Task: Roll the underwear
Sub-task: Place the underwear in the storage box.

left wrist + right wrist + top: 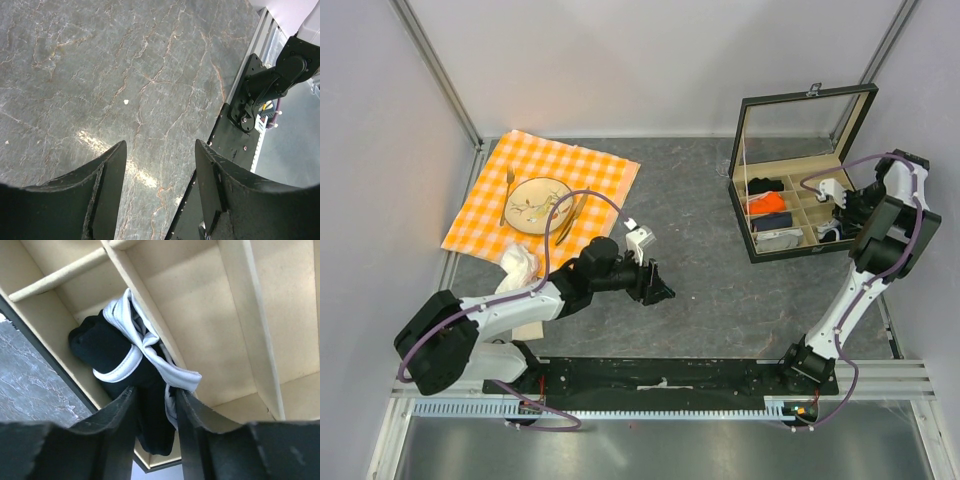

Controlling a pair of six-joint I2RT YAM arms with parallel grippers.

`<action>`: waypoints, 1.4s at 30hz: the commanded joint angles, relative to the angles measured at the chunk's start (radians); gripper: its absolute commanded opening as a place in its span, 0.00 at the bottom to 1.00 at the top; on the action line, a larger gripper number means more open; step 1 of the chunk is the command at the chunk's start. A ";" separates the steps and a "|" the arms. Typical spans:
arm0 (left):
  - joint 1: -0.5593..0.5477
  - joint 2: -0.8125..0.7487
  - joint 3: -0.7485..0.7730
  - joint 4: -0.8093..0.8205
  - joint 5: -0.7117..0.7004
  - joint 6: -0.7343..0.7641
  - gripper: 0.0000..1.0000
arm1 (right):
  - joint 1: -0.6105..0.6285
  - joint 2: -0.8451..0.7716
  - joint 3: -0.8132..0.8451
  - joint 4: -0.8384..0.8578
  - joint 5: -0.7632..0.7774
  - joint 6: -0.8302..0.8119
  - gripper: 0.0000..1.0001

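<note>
— Fingers of the left gripper (657, 290), seen from above: how are they sitting?
— They are hanging over the grey marbled stone table (720, 300), well apart from the dark wooden compartment box with its glass lid propped up (736, 190). The right gripper (835, 226) is hanging inside that box's right column, where the black fabric briefs with a white waistband (827, 233) are lying. In the left column, a black roll (765, 185), an orange roll (767, 203) and a pale grey bundle (778, 239) are each sitting in a cell.
— And the left wrist view?
— The left gripper (160, 190) is standing part open and holding nothing, with table (100, 75) showing between its fingers (107, 192).
— The right wrist view?
— The right gripper (154, 412) is opening, its fingers (112, 427) letting go of the bunched briefs (107, 352). These are sitting in a corner cell of the box (240, 315), against its dark outer wall.
</note>
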 commanded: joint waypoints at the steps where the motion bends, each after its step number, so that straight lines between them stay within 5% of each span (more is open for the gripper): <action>1: 0.003 -0.040 0.039 -0.014 0.021 -0.029 0.63 | -0.019 -0.013 0.007 0.008 -0.026 0.068 0.48; 7: 0.003 -0.069 0.045 -0.027 0.030 -0.036 0.62 | -0.033 -0.067 0.105 -0.065 -0.106 0.096 0.58; 15: 0.003 -0.139 0.041 -0.075 0.015 -0.021 0.62 | -0.033 -0.122 0.087 -0.094 -0.149 0.114 0.55; 22: 0.005 -0.166 0.038 -0.101 0.002 -0.009 0.62 | -0.033 -0.033 0.079 -0.088 -0.082 0.175 0.18; 27: 0.003 -0.175 0.038 -0.116 -0.002 -0.006 0.62 | -0.048 0.031 0.058 -0.023 -0.022 0.241 0.11; 35: 0.005 -0.283 0.111 -0.299 -0.126 0.062 0.64 | -0.057 -0.074 0.069 -0.028 -0.095 0.287 0.16; 42: 0.017 -0.469 0.289 -0.636 -0.320 0.073 0.77 | -0.025 -0.341 0.067 -0.123 -0.232 0.384 0.35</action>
